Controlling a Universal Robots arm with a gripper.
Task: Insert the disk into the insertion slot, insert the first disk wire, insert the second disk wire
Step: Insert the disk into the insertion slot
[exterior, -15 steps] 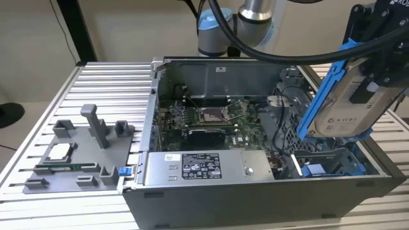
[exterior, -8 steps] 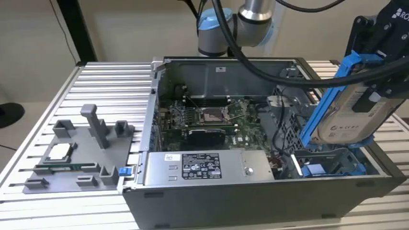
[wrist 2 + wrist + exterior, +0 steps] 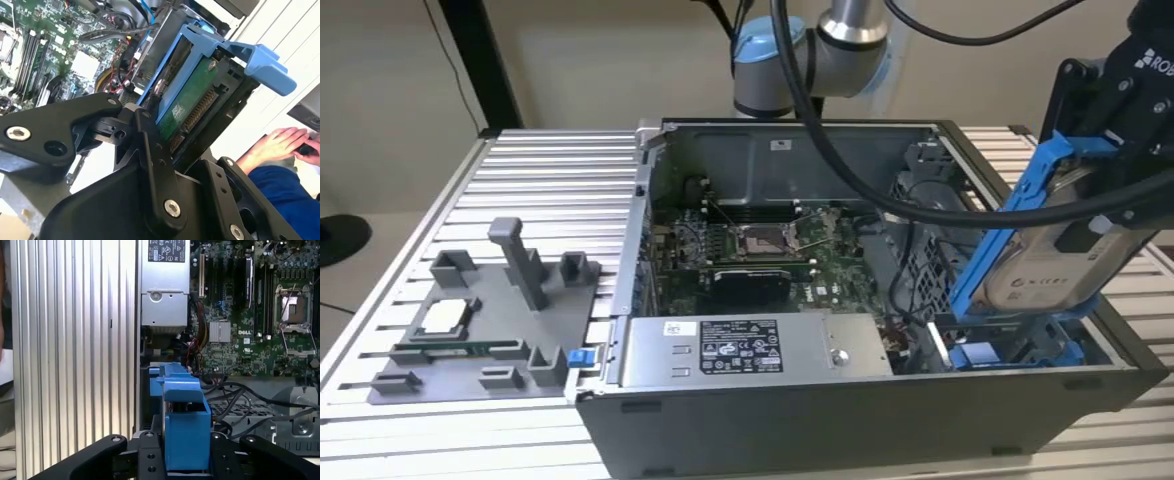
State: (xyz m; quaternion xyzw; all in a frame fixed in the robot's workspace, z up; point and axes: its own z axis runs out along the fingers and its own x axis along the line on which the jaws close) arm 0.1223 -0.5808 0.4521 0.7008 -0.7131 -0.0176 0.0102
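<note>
One arm leans over the computer case, end effector clamped on the tilted disk.

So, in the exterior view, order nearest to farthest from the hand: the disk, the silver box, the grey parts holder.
1. the disk, in the hand, exterior view's right.
2. the silver box, case front.
3. the grey parts holder, exterior view's left.
</note>
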